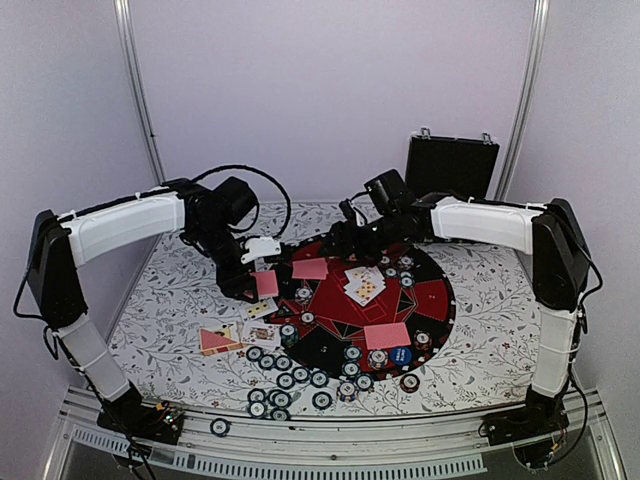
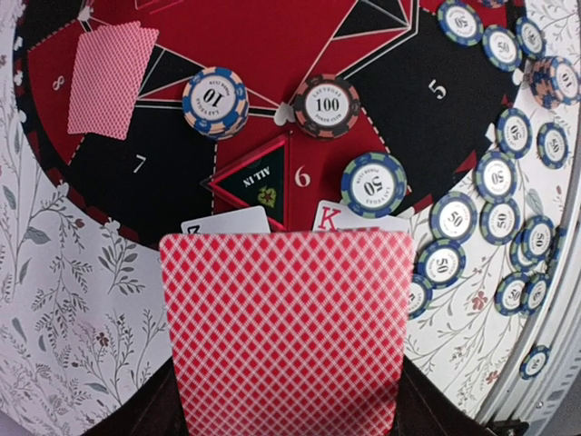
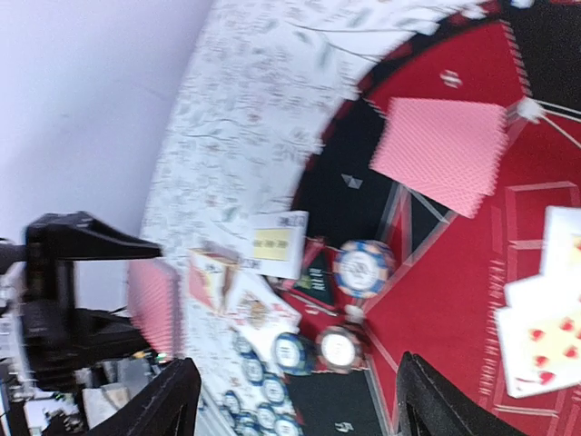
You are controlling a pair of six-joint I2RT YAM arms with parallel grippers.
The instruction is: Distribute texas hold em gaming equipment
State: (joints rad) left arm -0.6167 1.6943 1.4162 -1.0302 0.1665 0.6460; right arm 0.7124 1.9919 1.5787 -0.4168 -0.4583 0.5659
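L tool (image 1: 252, 283) clamps 1 deck of cards; R tool (image 3: 298, 363) spread.

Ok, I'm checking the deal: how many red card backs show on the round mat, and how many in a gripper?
Red card backs on the mat: 2
Red card back atop the deck in the left gripper: 1
Total: 3

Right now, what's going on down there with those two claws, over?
Left claw shut on a red-backed deck of cards. Right claw open, empty, over the mat. Chips and face-up cards lie just past the held deck.
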